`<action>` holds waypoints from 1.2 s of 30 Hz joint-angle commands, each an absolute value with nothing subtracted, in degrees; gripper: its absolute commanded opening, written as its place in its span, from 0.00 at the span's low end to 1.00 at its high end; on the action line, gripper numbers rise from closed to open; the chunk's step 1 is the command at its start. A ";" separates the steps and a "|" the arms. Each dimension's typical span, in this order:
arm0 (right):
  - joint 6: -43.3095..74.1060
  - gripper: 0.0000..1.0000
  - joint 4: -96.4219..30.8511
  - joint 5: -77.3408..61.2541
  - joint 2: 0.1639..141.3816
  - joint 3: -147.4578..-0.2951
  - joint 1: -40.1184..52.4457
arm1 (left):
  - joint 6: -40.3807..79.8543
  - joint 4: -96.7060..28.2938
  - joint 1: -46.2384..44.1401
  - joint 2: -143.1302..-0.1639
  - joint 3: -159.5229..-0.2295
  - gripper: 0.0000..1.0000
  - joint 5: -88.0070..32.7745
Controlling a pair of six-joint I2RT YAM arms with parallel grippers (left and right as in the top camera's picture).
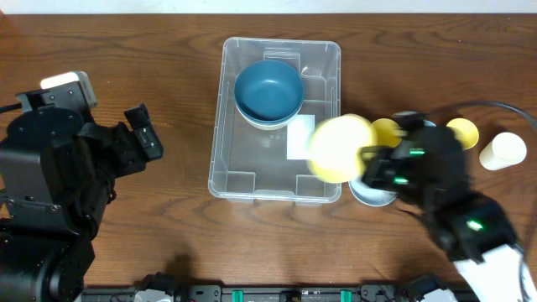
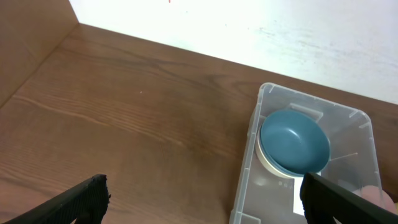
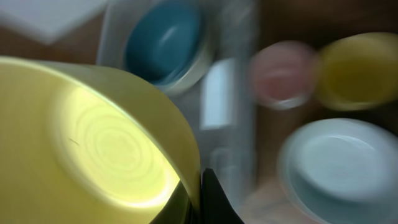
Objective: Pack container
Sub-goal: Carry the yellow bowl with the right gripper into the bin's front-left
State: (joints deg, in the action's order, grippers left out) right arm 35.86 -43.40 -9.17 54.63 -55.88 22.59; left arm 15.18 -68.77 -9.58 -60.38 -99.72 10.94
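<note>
The container (image 1: 252,164) sits in the middle of the tabletop (image 1: 168,50), between the two arms, where either can reach into it. A blue bowl (image 1: 268,91) lies at its far end, nested in a pale bowl whose rim shows beneath it. That stacking leaves the near half bare except for the white label (image 1: 299,138). The right tool (image 1: 362,157) is pressed together on the rim of a yellow bowl (image 1: 338,149), pinching the thin wall, probably because the bowl is too wide to span. The bowl hangs blurred over the container's right wall, so I judge it is headed for the bare near half or the blue stack. Right of the container wait a pale blue bowl (image 1: 373,195), two yellow cups (image 1: 461,130) and a cream cup (image 1: 503,151), grouped near the right arm. The left tool (image 1: 144,130) stands spread wide and empty, well apart to the left, likely to keep clear.
</note>
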 commanded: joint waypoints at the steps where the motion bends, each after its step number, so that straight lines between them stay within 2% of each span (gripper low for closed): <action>1: 36.07 0.02 -40.45 3.27 62.19 -56.80 34.92 | 15.07 -68.75 -9.32 -60.34 -99.61 0.98 11.64; 4: 33.71 0.01 -35.03 7.57 70.94 -56.80 42.13 | 15.07 -68.77 -9.32 -60.34 -99.61 0.98 11.64; 7: 31.59 0.01 -28.51 9.06 79.61 -56.95 44.75 | 15.07 -68.77 -9.32 -60.34 -99.61 0.98 11.64; 12: 29.85 0.01 -17.41 8.82 90.63 -57.01 44.38 | 15.07 -68.77 -9.32 -60.34 -99.61 0.98 11.64; 18: 27.57 0.02 -10.28 0.36 96.25 -57.01 43.94 | 15.07 -68.77 -9.32 -60.34 -99.61 0.98 11.64; 20: 25.56 0.14 -8.73 -1.08 96.55 -57.01 44.34 | 15.07 -68.75 -9.32 -60.34 -99.61 0.98 11.64; 22: 22.13 0.34 -7.88 -1.13 95.94 -57.01 44.71 | 15.07 -68.77 -9.32 -60.34 -99.61 0.98 11.64; 25: 18.96 0.52 -7.88 -0.82 92.97 -57.19 44.18 | 15.07 -68.77 -9.32 -60.34 -99.61 0.98 11.64; 27: 18.79 0.58 -8.03 -0.19 89.73 -57.34 43.22 | 15.07 -68.77 -9.32 -60.34 -99.61 0.98 11.64; 30: 19.05 0.61 -10.85 2.46 82.52 -57.34 40.49 | 15.07 -68.77 -9.32 -60.34 -99.61 0.98 11.64; 36: 27.57 0.65 -25.58 13.89 64.45 -57.34 29.54 | 15.07 -68.77 -9.32 -60.34 -99.61 0.98 11.64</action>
State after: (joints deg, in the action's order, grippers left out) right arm 23.09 -22.68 5.93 70.63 -56.53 34.20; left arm 15.18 -68.77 -9.58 -60.38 -99.72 10.94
